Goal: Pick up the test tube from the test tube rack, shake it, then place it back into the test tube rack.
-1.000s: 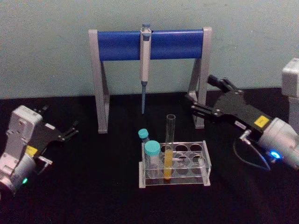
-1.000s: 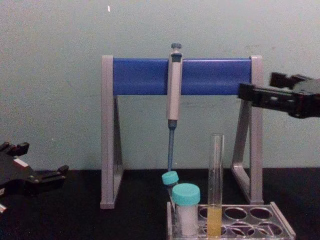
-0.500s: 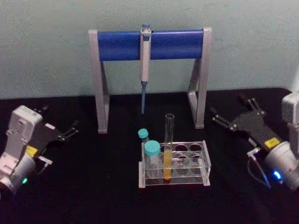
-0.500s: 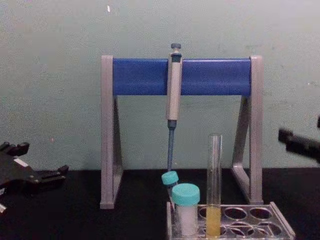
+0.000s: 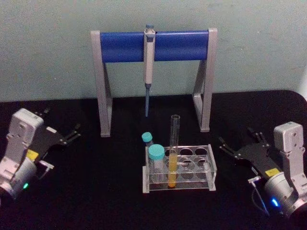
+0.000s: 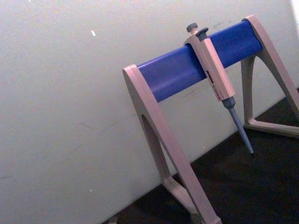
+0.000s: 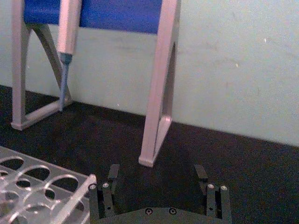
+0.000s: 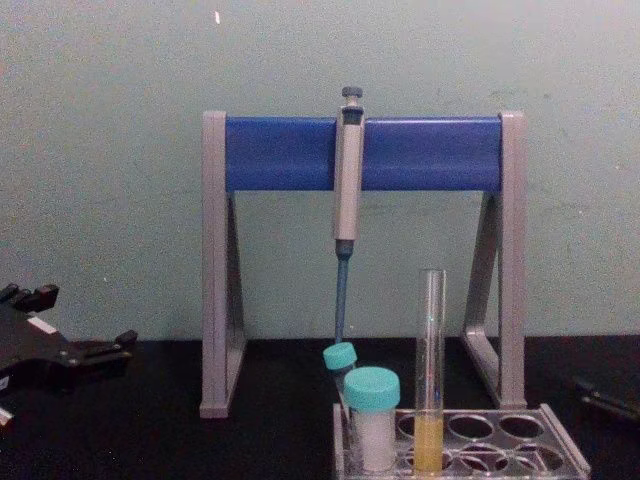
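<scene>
Nearest, the right gripper (image 5: 241, 148) rests low on the black worktop (image 5: 96, 191), jaws spread wide and empty, pointing past the test tube rack (image 5: 211, 167) just to its left. The test tube (image 5: 172, 151) stands upright in a front hole of that rack, long axis vertical, yellow liquid at the bottom, beside two teal-capped vials (image 5: 155, 158). The left gripper (image 5: 67, 136), also open and empty, sits well apart, so the right arm is probably nearer. Behind stands the pipette stand (image 5: 153, 45).

Test tube (image 5: 173, 151) in rack (image 5: 209, 167), before stand (image 5: 153, 45)
</scene>
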You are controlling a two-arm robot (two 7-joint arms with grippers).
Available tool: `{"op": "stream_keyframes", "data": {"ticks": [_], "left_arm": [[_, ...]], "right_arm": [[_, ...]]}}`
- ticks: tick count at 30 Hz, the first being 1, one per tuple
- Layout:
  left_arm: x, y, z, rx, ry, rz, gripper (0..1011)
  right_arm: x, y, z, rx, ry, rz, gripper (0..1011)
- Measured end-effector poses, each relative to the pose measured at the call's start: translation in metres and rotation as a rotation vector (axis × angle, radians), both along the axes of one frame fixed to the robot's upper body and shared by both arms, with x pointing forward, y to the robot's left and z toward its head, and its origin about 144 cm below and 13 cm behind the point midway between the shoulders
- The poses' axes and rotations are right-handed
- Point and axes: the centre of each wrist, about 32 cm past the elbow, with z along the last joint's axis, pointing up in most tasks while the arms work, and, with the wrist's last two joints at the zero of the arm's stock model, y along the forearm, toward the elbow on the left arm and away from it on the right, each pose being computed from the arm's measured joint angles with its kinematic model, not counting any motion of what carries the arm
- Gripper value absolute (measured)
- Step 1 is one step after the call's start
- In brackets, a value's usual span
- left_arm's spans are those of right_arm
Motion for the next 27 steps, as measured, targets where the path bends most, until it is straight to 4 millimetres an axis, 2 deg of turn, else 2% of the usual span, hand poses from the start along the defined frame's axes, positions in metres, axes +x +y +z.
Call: {"op": "stream_keyframes", "data": {"ticks": [12,27], "left_arm": [[0.0,0.0,0.0,0.0,0.0,0.0,1001],[0.0,0.0,0.0,0.0,0.0,0.0,1001]], "right_arm": [[-0.0032,0.0019,-0.0115,0.007,0.053,-0.019,1000],[-0.0031,0.0018,-0.0114,0.007,0.053,-0.018,1000]]}}
